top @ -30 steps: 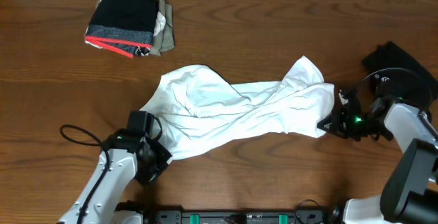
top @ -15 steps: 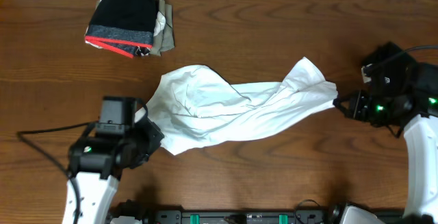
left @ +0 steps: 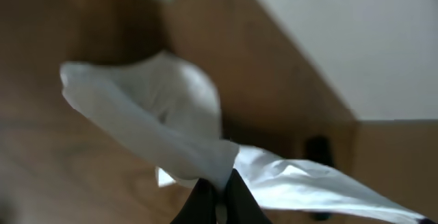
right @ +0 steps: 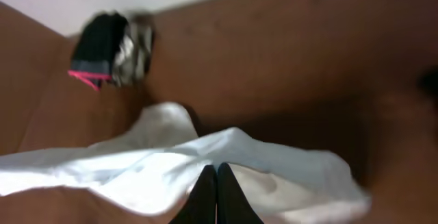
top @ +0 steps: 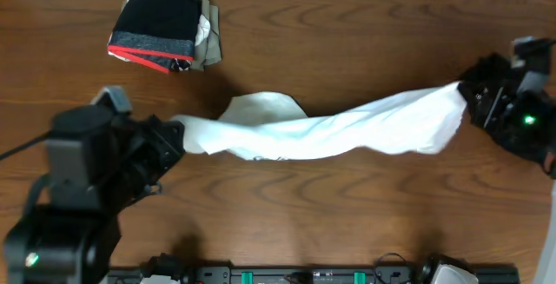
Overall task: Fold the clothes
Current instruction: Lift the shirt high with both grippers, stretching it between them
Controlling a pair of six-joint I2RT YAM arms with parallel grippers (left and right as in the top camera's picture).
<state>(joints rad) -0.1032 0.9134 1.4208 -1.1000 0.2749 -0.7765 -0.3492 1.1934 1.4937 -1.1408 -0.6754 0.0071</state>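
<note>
On the near side of the white shirt (top: 347, 128) there is only bare table (top: 347, 223), so I have room to lay the cloth down toward me.

The shirt hangs in a long, twisted band between my 2 arms, sagging a little in the middle. At its left end the left gripper (top: 178, 135) has its fingers closed on a bunched corner. The left wrist view shows the same: the left gripper (left: 217, 198) is pinched together with cloth gathered at the tips. At the shirt's right end the right gripper (top: 465, 95) is likewise clamped on the fabric. In the right wrist view the right gripper (right: 216, 183) has its 2 fingers together against the white cloth.

I judge this to be the spreading step: the shirt is stretched out but not yet flat, and no fold is made. Next I would need to lower both ends together and keep the tension even, so the twist opens before the cloth lands.

Beyond the shirt's left end, well apart from it, sits a folded pile (top: 165, 25) of dark and pale garments.

Both wrist views are blurred. I cannot tell which part of the shirt, hem or sleeve, each gripper holds. The dark mass behind the shirt's right end may be arm or another garment; I cannot say.
</note>
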